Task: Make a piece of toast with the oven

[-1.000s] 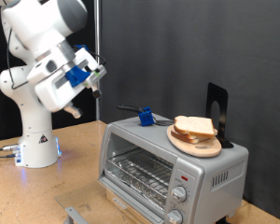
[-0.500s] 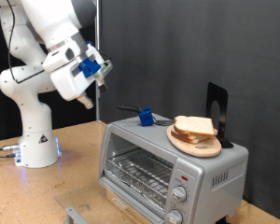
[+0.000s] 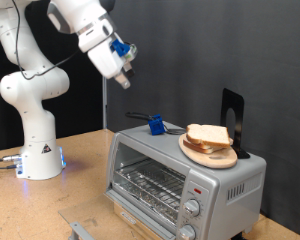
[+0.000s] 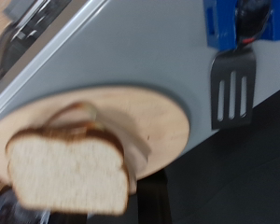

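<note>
Even, fairly bright indoor light is cast from above across the exterior view, against a dark backdrop; soft shadows are thrown under the oven (image 3: pixel 185 180) and a pale sheen is seen on its silver top. That view is rendered reasonably sharp. The wrist view is softened throughout by blur, the bread slice (image 4: pixel 67 173) smeared at its edges, the black background left featureless.
</note>
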Available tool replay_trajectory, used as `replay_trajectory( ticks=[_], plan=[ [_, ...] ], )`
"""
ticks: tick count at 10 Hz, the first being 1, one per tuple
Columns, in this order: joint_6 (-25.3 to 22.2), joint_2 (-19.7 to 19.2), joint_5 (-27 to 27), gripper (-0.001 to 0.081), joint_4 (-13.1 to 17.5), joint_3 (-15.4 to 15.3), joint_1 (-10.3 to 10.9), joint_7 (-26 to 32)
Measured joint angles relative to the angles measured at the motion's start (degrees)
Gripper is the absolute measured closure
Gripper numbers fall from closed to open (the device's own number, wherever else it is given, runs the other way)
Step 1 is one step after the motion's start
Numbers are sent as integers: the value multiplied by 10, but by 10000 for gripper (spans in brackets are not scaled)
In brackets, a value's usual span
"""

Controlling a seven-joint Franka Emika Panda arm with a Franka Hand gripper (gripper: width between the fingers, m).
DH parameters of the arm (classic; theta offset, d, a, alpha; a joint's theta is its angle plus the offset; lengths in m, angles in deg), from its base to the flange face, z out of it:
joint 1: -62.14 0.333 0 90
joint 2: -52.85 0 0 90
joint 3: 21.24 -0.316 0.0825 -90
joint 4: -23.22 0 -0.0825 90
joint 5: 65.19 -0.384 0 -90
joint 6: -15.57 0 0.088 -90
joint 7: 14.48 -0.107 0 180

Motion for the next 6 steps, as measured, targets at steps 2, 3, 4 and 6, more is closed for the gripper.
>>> replay_trajectory(
  ticks=[2,3,4,6],
  plan=[
    [17,27,23,-2,-11,-38,-12,-31],
    [15,26,21,-2,-11,-37,-12,-30],
    [-2,25,20,-2,-9,-36,-12,-39],
    [-28,18,24,-2,-6,-47,-13,-85]
  ],
)
